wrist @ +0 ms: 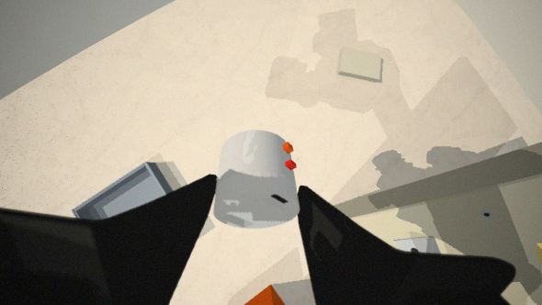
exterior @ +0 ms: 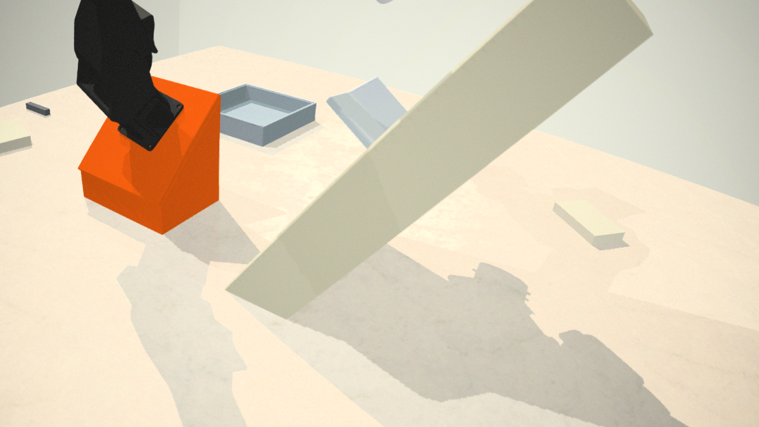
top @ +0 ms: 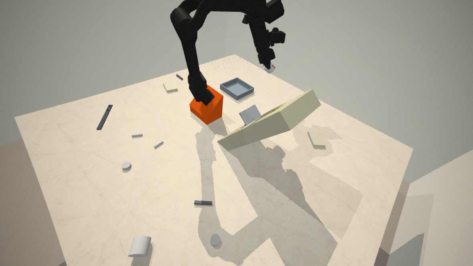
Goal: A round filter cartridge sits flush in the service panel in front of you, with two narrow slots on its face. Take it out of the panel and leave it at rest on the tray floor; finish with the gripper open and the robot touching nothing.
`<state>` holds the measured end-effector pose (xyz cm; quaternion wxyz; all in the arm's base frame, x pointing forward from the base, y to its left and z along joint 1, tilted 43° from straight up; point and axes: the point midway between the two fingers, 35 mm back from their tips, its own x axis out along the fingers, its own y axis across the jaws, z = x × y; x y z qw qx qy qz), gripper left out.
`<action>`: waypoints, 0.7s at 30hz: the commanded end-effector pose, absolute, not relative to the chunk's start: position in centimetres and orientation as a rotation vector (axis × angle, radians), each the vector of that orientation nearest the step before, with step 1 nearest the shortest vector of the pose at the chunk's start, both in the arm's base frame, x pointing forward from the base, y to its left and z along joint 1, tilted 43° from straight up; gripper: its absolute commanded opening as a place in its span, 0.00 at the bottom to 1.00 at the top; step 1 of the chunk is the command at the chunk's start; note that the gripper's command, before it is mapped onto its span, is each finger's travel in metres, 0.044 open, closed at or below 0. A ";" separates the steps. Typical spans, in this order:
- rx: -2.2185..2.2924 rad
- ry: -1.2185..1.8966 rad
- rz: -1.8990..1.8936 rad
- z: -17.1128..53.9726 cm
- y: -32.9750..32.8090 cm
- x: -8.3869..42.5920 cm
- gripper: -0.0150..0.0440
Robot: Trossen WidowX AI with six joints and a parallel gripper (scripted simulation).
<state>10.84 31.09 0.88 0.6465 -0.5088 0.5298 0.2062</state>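
Observation:
My gripper [top: 268, 65] [wrist: 257, 186] is shut on the filter cartridge [top: 271, 68] [wrist: 257, 176], a light grey cylinder with two small red-orange lugs on its side and a dark slot. It holds the cartridge high in the air, clear of the panel. The grey open tray [top: 246, 93] [exterior: 249, 130] [wrist: 158, 174] stands on the table behind the panel; in the wrist view it lies below and to the left of the cartridge. The cream service panel [top: 264, 127] [exterior: 424, 154] [wrist: 459, 216] leans at a slant. Only the cartridge's lower edge [exterior: 384, 0] shows in the exterior view.
The arm's orange base block [top: 206, 109] [exterior: 154, 175] stands left of the tray. A grey housing [top: 250, 113] [exterior: 371, 109] sits behind the panel. A cream slab [top: 316, 138] [exterior: 588, 220] [wrist: 360, 64] lies to the right. Small bars, discs and a lying cylinder [top: 140, 246] are scattered at the front left.

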 end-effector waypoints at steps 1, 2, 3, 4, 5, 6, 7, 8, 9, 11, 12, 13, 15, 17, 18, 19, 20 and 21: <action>-1.240 1.221 0.629 -0.8 32.0 8.4 0.25; -1.260 1.222 0.677 -1.3 32.2 7.8 0.25; -1.277 1.223 0.716 -1.6 32.4 7.2 0.25; -1.287 1.223 0.740 -1.8 32.6 6.9 0.25; -1.290 1.223 0.748 -1.9 32.6 6.8 0.25; -1.290 1.223 0.748 -1.9 32.6 6.8 0.25; -1.290 1.223 0.748 -1.9 32.6 6.8 0.25; -1.290 1.223 0.748 -1.9 32.6 6.8 0.25; -1.292 1.224 0.751 -2.0 32.6 6.6 0.25; -1.302 1.227 0.781 -2.7 32.4 5.8 0.25; -1.311 1.230 0.804 -3.3 32.3 5.1 0.25; -1.319 1.232 0.826 -3.8 32.1 4.4 0.25; -1.336 1.238 0.872 -4.9 31.7 3.2 0.25; -1.354 1.243 0.918 -6.0 31.3 1.9 0.25; -1.363 1.246 0.941 -6.5 31.0 1.3 0.25; -1.372 1.249 0.964 -7.0 30.7 0.7 0.25; -1.381 1.252 0.987 -7.4 30.4 0.0 0.25; -1.391 1.255 1.011 -7.9 30.1 -0.5 0.25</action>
